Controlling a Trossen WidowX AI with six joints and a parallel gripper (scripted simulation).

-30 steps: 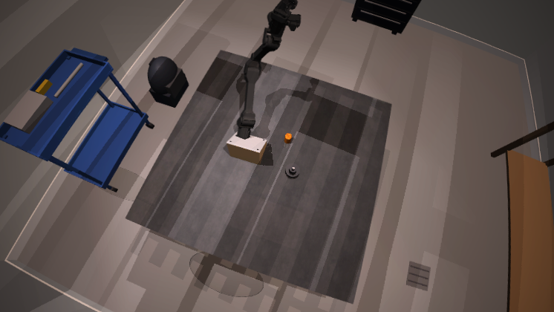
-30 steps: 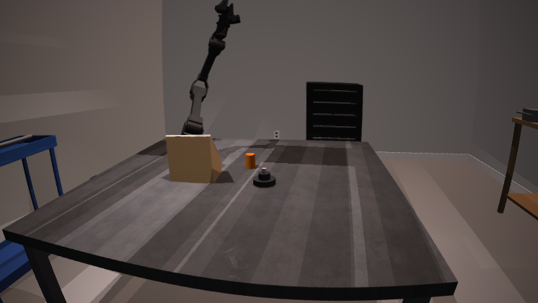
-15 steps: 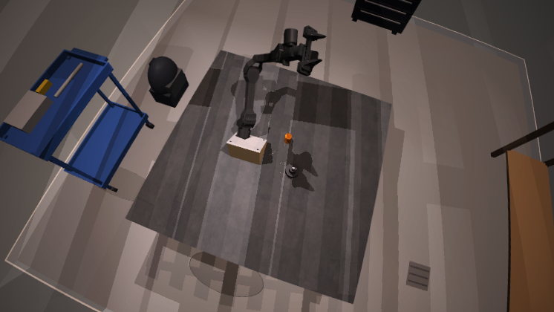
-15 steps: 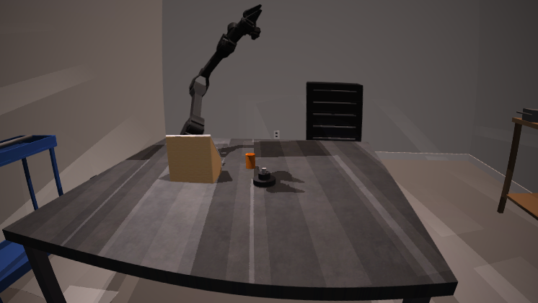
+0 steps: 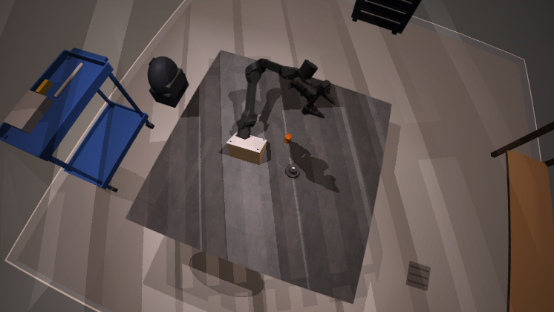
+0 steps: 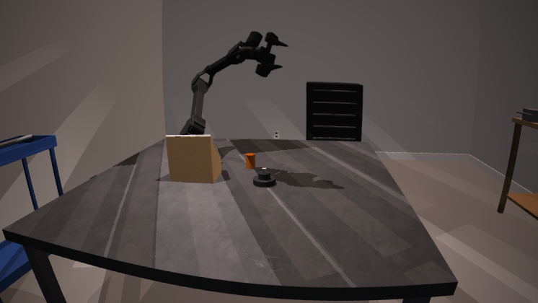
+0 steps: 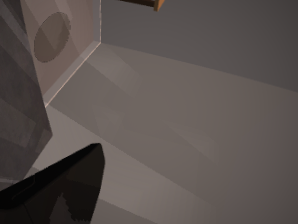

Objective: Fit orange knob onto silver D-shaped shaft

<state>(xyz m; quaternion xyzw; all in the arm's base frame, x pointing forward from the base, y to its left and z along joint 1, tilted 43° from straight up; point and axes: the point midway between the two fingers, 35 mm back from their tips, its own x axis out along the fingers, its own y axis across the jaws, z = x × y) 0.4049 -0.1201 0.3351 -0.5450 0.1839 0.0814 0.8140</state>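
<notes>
The orange knob (image 5: 287, 138) (image 6: 250, 161) stands upright on the dark table, behind and a little left of the pedestal in the exterior view. Its hole is hidden. The round black pedestal (image 5: 287, 174) (image 6: 264, 182) has a stepped middle and a small silver shaft (image 5: 293, 169) (image 6: 264, 169) on top. The shaft's flat side cannot be made out. My gripper (image 5: 329, 110) (image 6: 284, 56) is wide open and empty, high above the table and well away from the knob. The wrist view shows one dark finger at lower left, but neither knob nor pedestal.
The arm rises from behind a tan block (image 5: 243, 154) (image 6: 192, 159) with a white top, left of the knob. A blue cart (image 5: 108, 143) (image 6: 28, 152) stands off the table's left side. A black drawer cabinet (image 5: 383, 13) (image 6: 334, 109) stands beyond the far edge.
</notes>
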